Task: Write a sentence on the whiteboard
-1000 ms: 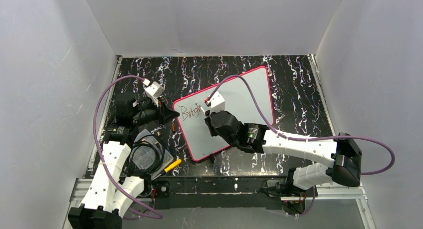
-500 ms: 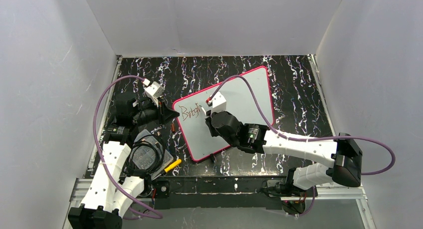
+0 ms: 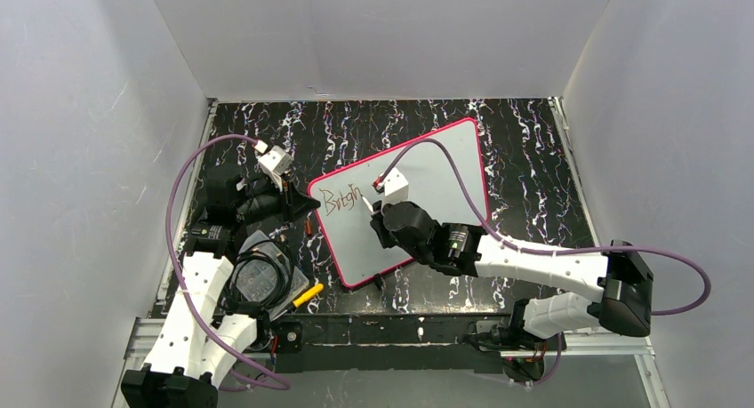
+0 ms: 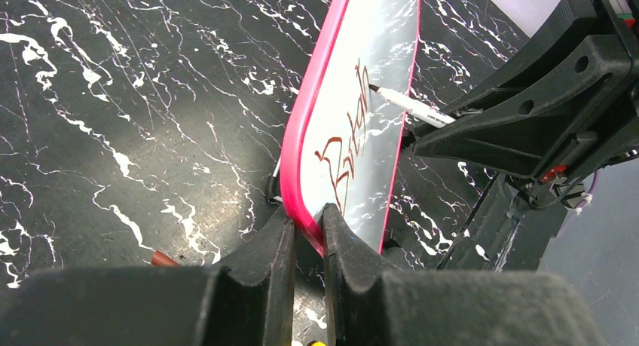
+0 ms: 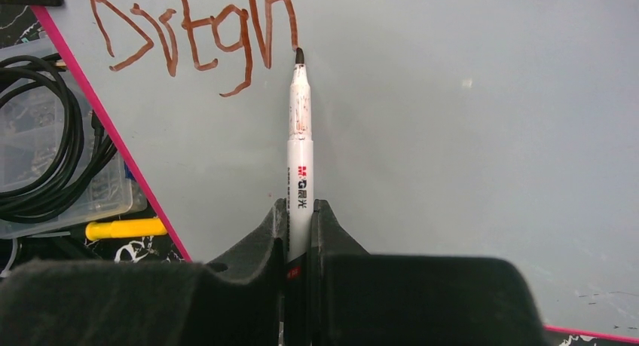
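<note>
The whiteboard (image 3: pixel 436 177), white with a pink-red frame, lies tilted on the black marbled table. Of the sentence (image 3: pixel 340 199), only reddish-brown letters like "Brigh" show near its left end, clearly in the right wrist view (image 5: pixel 196 29). My left gripper (image 4: pixel 307 229) is shut on the board's pink left corner edge (image 4: pixel 301 165). My right gripper (image 5: pixel 300 210) is shut on a white marker (image 5: pixel 300 157). The marker's dark tip touches the board at the foot of the last letter. The marker also shows in the left wrist view (image 4: pixel 411 108).
A clear plastic box with a coiled black cable (image 3: pixel 258 279) sits left of the board, with a yellow piece (image 3: pixel 308 294) by it. A small brown cap (image 3: pixel 308 226) lies near the board's left edge. White walls enclose the table.
My right gripper has shifted slightly right and down with the marker. The left gripper and the board have not moved.
</note>
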Controlling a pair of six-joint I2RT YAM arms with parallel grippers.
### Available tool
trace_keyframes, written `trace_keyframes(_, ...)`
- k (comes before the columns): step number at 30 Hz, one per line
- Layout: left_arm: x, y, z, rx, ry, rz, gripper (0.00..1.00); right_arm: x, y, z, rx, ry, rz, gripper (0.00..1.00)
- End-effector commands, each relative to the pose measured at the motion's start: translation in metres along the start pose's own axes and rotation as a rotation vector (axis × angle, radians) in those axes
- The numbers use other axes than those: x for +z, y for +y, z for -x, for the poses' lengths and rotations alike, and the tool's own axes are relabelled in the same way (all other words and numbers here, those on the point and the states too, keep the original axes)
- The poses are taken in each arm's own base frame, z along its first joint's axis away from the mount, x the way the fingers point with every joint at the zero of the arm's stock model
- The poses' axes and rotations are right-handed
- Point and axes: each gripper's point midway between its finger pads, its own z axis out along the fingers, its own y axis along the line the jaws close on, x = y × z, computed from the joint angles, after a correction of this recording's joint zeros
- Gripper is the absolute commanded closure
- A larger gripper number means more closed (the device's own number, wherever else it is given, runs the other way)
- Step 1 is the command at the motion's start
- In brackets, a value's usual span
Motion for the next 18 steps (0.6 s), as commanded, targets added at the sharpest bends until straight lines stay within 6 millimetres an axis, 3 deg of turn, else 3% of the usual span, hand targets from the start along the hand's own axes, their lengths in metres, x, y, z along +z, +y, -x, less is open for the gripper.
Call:
trace_keyframes(1,-0.002,0.0,-0.012,0.06,0.036,0.005,1.0,-0.01,-0.008,0.006,0.02,-0.016,0.002,0.99)
trace_keyframes(5,-0.003,0.0,-0.013,0.06,0.035,0.005,1.0,-0.02,-0.007,0.022,0.031,-0.076,0.03,0.99)
trace_keyframes(11,-0.002,0.0,-0.013,0.057,0.036,0.004,1.0,-0.017,-0.01,0.038,0.01,-0.116,-0.004,0.99)
trace_keyframes(18,-0.002,0.001,-0.013,0.058,0.037,0.006,1.0,-0.008,-0.001,0.039,-0.018,-0.107,0.015,0.99)
